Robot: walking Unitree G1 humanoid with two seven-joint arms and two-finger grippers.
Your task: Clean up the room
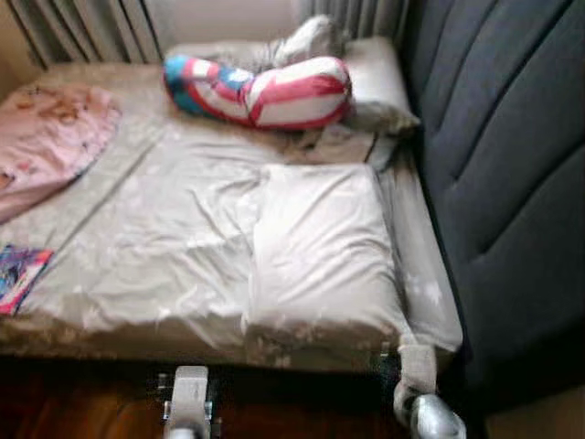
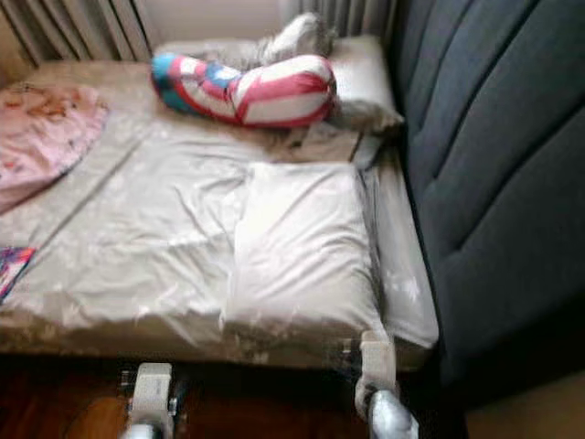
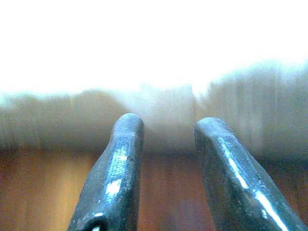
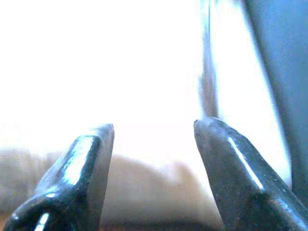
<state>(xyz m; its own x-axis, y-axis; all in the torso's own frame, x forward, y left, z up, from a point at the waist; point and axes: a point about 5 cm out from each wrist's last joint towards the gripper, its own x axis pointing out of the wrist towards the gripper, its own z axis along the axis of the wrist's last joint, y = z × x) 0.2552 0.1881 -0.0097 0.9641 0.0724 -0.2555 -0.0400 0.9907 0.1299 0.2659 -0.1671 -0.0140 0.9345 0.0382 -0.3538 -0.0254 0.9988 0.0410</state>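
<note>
A white pillow [image 1: 315,247] lies flat on the near right part of the bed [image 1: 164,238]. At the far end a red, white and blue striped bolster [image 1: 265,90] rests against another pale pillow [image 1: 375,78] and a grey bundle of cloth [image 1: 311,38]. A pink blanket [image 1: 46,137] is heaped at the left. My left gripper [image 3: 169,122] is open, low in front of the bed's near edge above the wooden floor. My right gripper [image 4: 154,126] is open too, facing the bright bedding near the bed's near right corner. Both silver arms [image 1: 189,402] [image 1: 420,384] show at the bed's near edge.
A dark blue padded headboard [image 1: 503,165] runs along the bed's right side. A colourful book [image 1: 20,274] lies at the left edge of the sheet. Pale curtains [image 1: 82,27] hang behind the bed. Dark wooden floor [image 1: 82,407] lies in front.
</note>
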